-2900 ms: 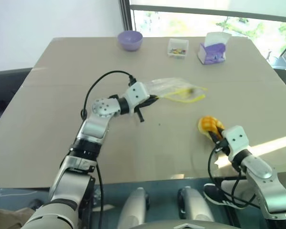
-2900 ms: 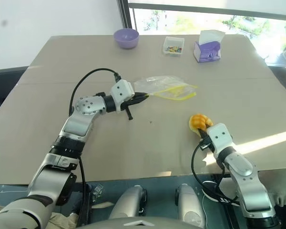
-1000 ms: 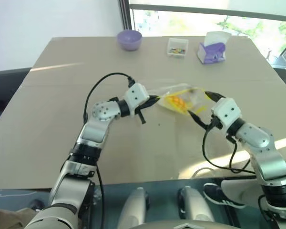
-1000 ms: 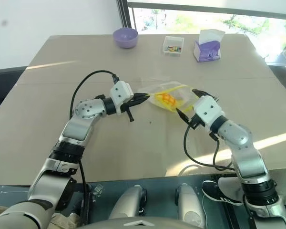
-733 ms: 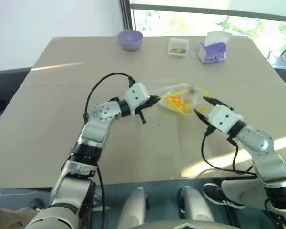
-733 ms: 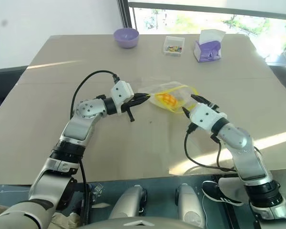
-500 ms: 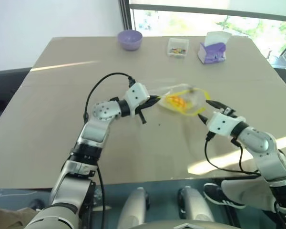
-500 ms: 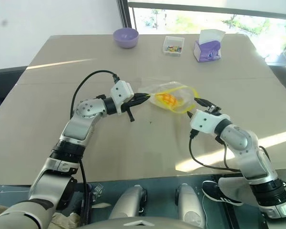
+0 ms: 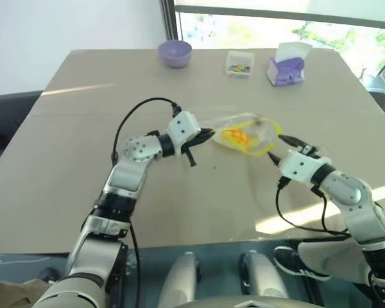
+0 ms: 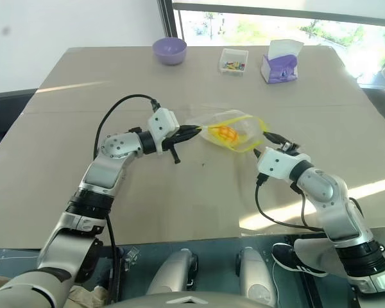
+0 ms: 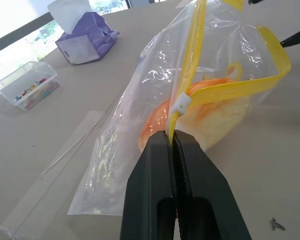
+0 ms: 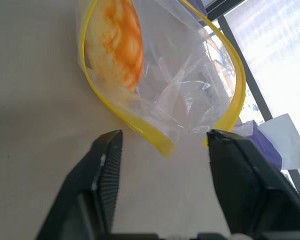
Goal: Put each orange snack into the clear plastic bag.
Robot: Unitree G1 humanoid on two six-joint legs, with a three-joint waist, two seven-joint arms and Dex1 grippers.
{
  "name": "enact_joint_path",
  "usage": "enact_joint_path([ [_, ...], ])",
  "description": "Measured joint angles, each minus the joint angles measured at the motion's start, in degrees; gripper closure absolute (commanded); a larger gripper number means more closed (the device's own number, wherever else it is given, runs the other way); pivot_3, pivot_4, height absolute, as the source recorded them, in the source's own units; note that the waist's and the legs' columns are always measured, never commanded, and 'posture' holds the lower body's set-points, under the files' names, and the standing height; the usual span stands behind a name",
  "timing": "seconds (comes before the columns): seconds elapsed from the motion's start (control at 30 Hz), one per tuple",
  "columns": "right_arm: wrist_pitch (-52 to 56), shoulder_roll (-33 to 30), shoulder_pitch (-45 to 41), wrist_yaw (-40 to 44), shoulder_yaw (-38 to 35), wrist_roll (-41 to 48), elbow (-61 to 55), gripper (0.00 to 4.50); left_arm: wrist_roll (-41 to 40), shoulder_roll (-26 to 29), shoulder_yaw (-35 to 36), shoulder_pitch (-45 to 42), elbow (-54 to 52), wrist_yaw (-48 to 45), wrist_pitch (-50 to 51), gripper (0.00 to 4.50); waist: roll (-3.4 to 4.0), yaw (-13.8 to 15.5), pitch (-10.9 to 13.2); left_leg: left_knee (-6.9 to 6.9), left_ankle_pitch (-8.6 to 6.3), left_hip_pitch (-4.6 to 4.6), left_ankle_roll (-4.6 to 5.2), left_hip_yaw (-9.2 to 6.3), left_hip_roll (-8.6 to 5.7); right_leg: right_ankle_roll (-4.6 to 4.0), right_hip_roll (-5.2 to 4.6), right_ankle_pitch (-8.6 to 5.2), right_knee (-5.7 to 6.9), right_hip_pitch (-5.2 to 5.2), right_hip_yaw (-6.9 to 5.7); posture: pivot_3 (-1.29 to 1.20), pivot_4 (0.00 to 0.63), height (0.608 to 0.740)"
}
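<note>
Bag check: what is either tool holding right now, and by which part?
The left tool pinches the clear plastic bag at its yellow mouth strip. The right tool is open just outside the mouth, holding nothing.

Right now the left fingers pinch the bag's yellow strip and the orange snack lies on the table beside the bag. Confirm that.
Not quite. The left fingers do pinch the clear plastic bag at its yellow strip, but the orange snack lies inside the bag, not beside it; the right wrist view shows it behind the open mouth.
</note>
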Motion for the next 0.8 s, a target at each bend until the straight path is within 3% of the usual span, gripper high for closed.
enact_joint_path([
  [0.8,-0.5,2.6,-1.7,-0.8,-1.8,2.3,4.1,2.76,-0.2,1.3,-0.2,4.0,-2.4,-2.1,-3.3,4.5,0.0,0.0,0.0,0.0,0.0,0.0,0.0,0.01,0.0,0.0,0.0,0.0,0.0,0.0,0.01,0.0,0.15,0.74],
])
